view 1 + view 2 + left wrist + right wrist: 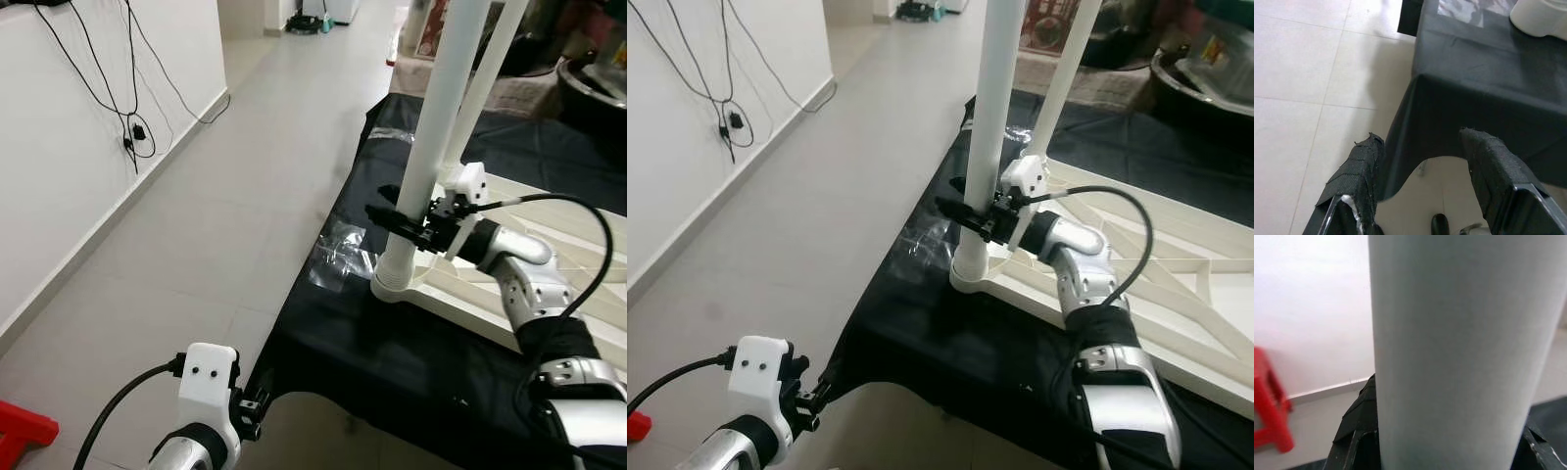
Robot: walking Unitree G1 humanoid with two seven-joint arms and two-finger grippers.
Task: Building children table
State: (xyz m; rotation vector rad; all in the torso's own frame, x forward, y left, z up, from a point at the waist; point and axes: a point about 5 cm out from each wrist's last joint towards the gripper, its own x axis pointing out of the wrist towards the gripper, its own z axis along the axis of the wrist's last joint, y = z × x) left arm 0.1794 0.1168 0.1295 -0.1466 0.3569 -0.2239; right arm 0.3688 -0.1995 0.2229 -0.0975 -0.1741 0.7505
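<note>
- Pale grey floor tiles [245, 176] run along a white wall [78, 127], where thin black cables [127, 117] hang down to a plug.
- A black cloth-covered surface [392, 362] takes up the right of the scene, its near edge draping toward the floor.
- On this surface lies an upturned white plastic children's tabletop [1176, 284], ribbed underside facing up.
- A white round table leg [431, 147] stands upright in the corner socket [392, 284] of the tabletop nearest the floor side, and rises out of the top of the head views.
- A second white leg [490, 78] rises behind it, farther back on the tabletop.
- A crumpled sheet of clear plastic wrap [338, 255] lies on the cloth just beside the socket.
- The right pincer [404, 220] reaches in from the silver right arm [534, 284] and is clamped on the near leg a little above the socket; its black fingers [387, 217] sit on either side of the tube.
- In the right wrist view the white tube sits close between the fingers, and a red plastic stool [1271, 406] stands by the wall behind.
- The left pincer [1422, 186] hangs low over the floor at the near edge of the cloth, its two black padded fingers [1359, 181] spread apart and holding nothing.
- A red object [24, 431] sits on the floor at the lower left of the head view.
</note>
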